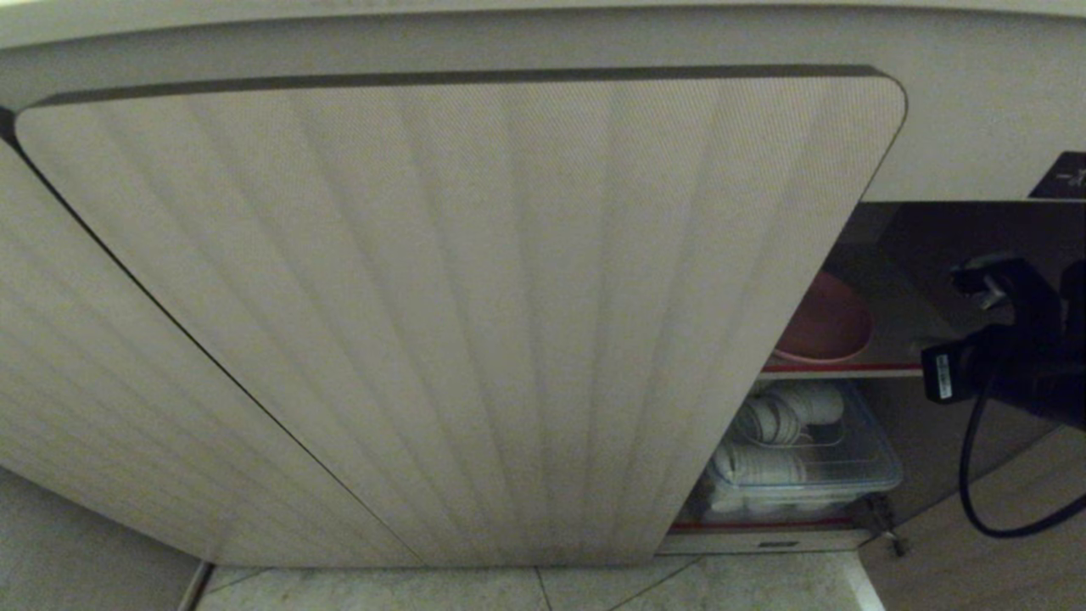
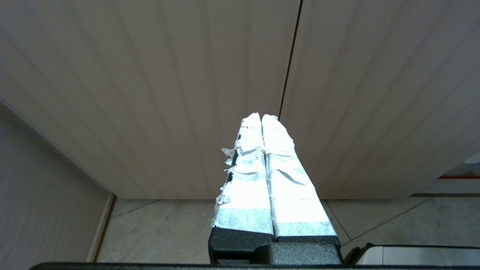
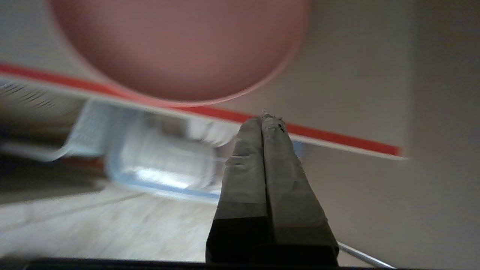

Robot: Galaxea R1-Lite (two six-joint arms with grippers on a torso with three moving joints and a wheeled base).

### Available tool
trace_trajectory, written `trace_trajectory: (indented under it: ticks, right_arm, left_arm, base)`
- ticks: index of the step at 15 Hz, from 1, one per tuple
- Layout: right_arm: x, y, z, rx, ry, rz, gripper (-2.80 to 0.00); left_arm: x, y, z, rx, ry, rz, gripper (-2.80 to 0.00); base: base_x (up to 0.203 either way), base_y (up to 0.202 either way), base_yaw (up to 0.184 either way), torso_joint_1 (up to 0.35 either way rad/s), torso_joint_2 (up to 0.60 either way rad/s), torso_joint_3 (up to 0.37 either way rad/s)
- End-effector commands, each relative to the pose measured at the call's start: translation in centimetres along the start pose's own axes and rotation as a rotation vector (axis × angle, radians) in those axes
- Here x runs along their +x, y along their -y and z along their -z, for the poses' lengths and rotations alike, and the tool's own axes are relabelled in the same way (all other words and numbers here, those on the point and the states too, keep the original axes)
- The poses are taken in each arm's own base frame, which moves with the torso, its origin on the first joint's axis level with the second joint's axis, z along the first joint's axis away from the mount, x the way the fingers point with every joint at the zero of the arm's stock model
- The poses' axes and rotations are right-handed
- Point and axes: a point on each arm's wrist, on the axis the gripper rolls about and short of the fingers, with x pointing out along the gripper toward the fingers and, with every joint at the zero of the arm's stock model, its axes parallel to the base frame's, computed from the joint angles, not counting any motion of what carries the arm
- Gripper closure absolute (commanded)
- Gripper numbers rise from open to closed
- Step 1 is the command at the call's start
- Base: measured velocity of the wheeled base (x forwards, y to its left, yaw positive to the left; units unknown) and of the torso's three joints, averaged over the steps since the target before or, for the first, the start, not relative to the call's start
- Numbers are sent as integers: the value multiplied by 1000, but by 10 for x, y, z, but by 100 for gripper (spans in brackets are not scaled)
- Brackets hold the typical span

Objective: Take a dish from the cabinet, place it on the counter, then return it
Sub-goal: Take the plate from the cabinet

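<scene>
Pink is what catches the eye: the dish (image 1: 821, 327) sits on the red-edged inner shelf (image 1: 840, 370) of the cabinet (image 1: 458, 314), showing in the gap at about three o'clock of the big fluted door, which hides its near side. In the right wrist view the dish (image 3: 180, 48) fills the twelve o'clock part, its rim hanging just past the shelf's red edge (image 3: 318, 133).

The right pincer (image 3: 264, 119) has its two taped fingers pressed flat together, holding nothing; its tips point at the shelf edge, just below and to the side of the dish, not touching it. In the head view only the dark bulk of the right arm (image 1: 1018, 356) shows at three o'clock, a black cable (image 1: 976, 475) looping down from it.

Beneath the shelf a clear plastic bin (image 1: 848, 462) holds white striped dishes (image 1: 768, 424), resting on the cabinet floor near five o'clock of the pink dish.

The left pincer (image 2: 261, 117) is likewise closed tight and empty, its white-taped fingers (image 2: 247, 180) aimed at the seam between two fluted doors, above the pale tiled floor (image 2: 168, 228).
</scene>
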Motion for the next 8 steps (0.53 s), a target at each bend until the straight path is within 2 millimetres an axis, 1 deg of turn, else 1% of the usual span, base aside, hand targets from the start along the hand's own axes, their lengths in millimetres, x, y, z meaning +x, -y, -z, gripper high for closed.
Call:
trace_trajectory:
  ticks: [1,6,8]
  right_arm:
    - [1,1,0,10,4,32,0]
    - [2,1,4,64,3,75,0]
    - [3,1,2,81,12,76,0]
  left_arm:
    - [0,0,0,0,1,0,0]
    - [0,0,0,0,1,0,0]
    - [0,0,0,0,1,0,0]
  base:
    - [0,0,0,0,0,0]
    - [0,0,0,0,0,0]
    - [0,0,0,0,0,0]
